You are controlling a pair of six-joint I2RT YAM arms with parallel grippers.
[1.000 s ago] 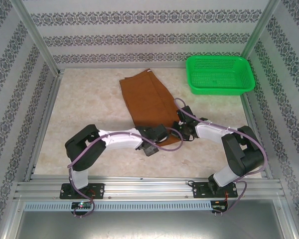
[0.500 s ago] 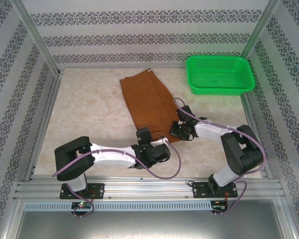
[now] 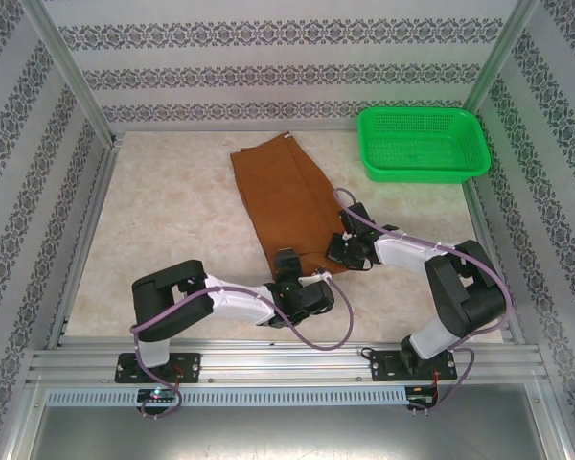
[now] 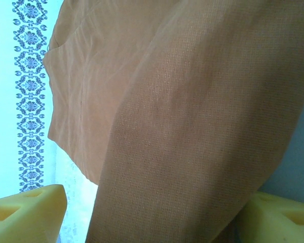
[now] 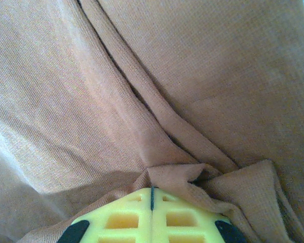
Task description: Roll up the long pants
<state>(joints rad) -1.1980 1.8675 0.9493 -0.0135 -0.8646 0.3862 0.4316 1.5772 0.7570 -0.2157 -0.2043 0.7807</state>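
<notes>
The long pants (image 3: pixel 283 196) lie folded in a rust-brown strip running from the table's back middle toward the front. My right gripper (image 3: pixel 337 251) is at their near right corner, shut on a bunched fold of cloth (image 5: pixel 192 174) pinched at the yellow fingertips (image 5: pixel 152 191). My left gripper (image 3: pixel 289 270) sits at the near left end of the pants. In the left wrist view its yellow fingers (image 4: pixel 33 210) stand wide apart at the bottom corners, open, with a raised band of the pants (image 4: pixel 192 126) passing between them.
A green plastic basket (image 3: pixel 422 144) stands at the back right, apart from the pants. Patterned walls and aluminium posts enclose the pale table (image 3: pixel 172 220) on three sides. A metal rail (image 3: pixel 287 359) runs along the front by the arm bases.
My left arm has turned its wrist and risen slightly at the pants' near end, and its fingers have stayed open. The right gripper has kept its hold in the same place.
</notes>
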